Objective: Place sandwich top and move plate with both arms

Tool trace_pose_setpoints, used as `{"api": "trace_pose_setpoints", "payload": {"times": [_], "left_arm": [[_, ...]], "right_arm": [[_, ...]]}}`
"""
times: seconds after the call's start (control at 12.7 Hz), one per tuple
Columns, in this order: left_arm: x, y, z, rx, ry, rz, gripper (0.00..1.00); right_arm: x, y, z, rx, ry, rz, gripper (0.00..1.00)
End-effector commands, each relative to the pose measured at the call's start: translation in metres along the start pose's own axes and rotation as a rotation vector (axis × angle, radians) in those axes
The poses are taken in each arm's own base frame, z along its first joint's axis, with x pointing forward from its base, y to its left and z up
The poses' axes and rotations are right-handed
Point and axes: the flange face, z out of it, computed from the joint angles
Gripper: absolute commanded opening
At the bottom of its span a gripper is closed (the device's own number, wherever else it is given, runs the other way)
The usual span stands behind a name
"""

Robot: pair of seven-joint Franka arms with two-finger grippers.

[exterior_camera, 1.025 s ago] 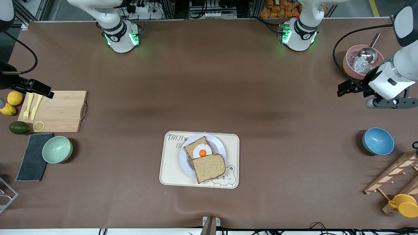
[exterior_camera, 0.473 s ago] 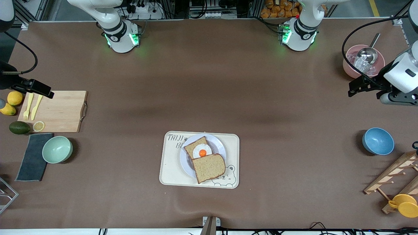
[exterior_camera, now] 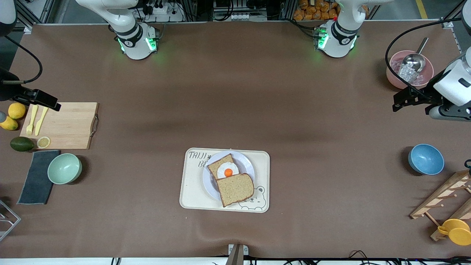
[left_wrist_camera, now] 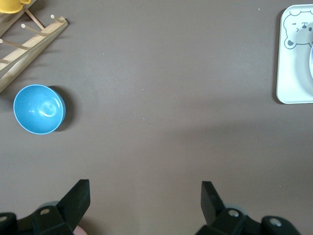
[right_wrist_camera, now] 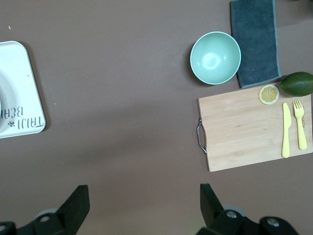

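Note:
The plain brown sandwich top lies half on the pale plate, overlapping the edge of a slice bearing a fried egg and reaching over the plate's rim. The plate sits on a cream bear-print tray. My left gripper hovers open and empty over bare table beside a pink bowl; its own view shows the blue bowl, the wooden rack and the tray's corner. My right gripper hovers open and empty over a wooden cutting board's corner; its own view shows the tray's end.
At the right arm's end: cutting board with yellow fork and knife, lemons, avocado, green bowl, dark cloth. At the left arm's end: pink bowl with scoop, blue bowl, wooden rack, yellow cup.
The left arm has drawn back toward its end of the table, nearer the pink bowl, and then nearly stopped. The right arm, bread and plate have not moved.

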Motion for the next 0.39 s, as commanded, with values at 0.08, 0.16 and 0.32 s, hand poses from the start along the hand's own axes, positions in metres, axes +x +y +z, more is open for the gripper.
{"api": "trace_pose_setpoints", "payload": {"times": [0.08,0.16,0.32], "left_arm": [[0.0020,0.0029,-0.0053,-0.004,-0.006,0.010,1.00],[0.0020,0.0037,-0.0053,-0.004,-0.006,0.011,1.00],[0.0012,0.0005,-0.0053,-0.005,-0.007,0.007,1.00]], "right_arm": [[-0.0002,0.0005,-0.0009,0.012,-0.007,0.001,1.00],[-0.0002,0.0005,-0.0009,0.012,-0.007,0.001,1.00],[-0.0002,0.0005,-0.0009,0.012,-0.007,-0.002,1.00]]}}
